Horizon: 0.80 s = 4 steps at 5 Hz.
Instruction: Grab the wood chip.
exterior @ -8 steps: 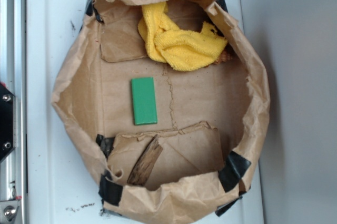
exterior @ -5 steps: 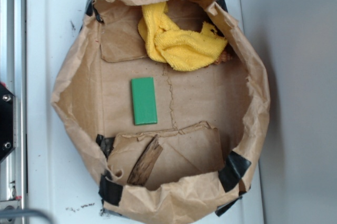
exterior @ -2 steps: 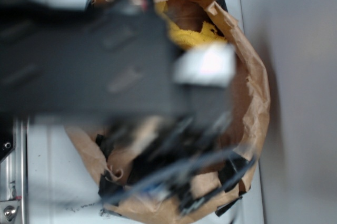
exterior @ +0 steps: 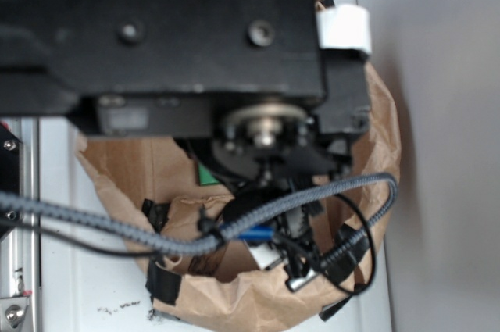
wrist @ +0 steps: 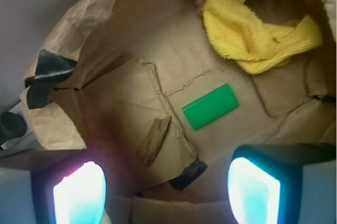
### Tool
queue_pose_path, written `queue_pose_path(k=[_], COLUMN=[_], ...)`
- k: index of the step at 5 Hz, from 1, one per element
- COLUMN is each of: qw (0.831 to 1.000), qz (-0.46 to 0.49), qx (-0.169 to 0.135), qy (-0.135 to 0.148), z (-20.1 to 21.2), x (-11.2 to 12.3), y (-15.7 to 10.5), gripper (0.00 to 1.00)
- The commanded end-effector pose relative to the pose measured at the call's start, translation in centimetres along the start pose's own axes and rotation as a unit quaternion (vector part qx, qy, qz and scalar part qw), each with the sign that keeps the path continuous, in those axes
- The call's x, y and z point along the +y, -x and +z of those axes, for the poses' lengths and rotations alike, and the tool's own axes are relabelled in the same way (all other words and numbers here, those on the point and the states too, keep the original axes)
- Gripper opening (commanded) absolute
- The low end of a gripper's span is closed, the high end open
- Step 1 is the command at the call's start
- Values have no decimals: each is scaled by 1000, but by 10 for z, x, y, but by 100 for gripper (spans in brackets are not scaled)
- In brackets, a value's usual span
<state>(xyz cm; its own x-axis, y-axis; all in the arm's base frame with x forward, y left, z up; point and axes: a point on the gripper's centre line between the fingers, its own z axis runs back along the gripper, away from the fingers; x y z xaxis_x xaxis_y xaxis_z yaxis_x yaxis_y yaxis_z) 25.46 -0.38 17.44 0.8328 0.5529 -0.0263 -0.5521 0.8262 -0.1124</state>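
The wood chip point(wrist: 154, 140), a dark brown streaky sliver, lies flat on a torn cardboard flap point(wrist: 126, 113) on the floor of the paper-lined box. My gripper point(wrist: 167, 192) hangs above it, open, with its two glowing fingers point(wrist: 79, 195) spread wide at the bottom of the wrist view and nothing between them. The chip sits just beyond the gap, slightly left of centre. In the exterior view the black arm point(exterior: 172, 35) covers most of the box and hides the chip.
A flat green block point(wrist: 210, 106) lies right of the chip. A yellow cloth point(wrist: 253, 29) is bunched in the far corner. Crumpled brown paper walls point(wrist: 79, 29) ring the box, with black tape point(wrist: 47, 68) at the corners. Cables point(exterior: 234, 226) hang under the arm.
The arm has swung in from the left over the box, which stood uncovered a second ago. It now blocks the exterior view of the chip, block and cloth.
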Motion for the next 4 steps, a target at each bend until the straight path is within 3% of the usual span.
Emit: queue_pose_path(k=[1, 3, 4], qw=[1000, 998, 999], qz=[1, 7, 14], qx=[-17, -46, -36], qy=[-5, -35, -33], z=[-23, -82, -98], x=[14, 19, 12], y=[-18, -16, -3], gripper=[100, 100, 100])
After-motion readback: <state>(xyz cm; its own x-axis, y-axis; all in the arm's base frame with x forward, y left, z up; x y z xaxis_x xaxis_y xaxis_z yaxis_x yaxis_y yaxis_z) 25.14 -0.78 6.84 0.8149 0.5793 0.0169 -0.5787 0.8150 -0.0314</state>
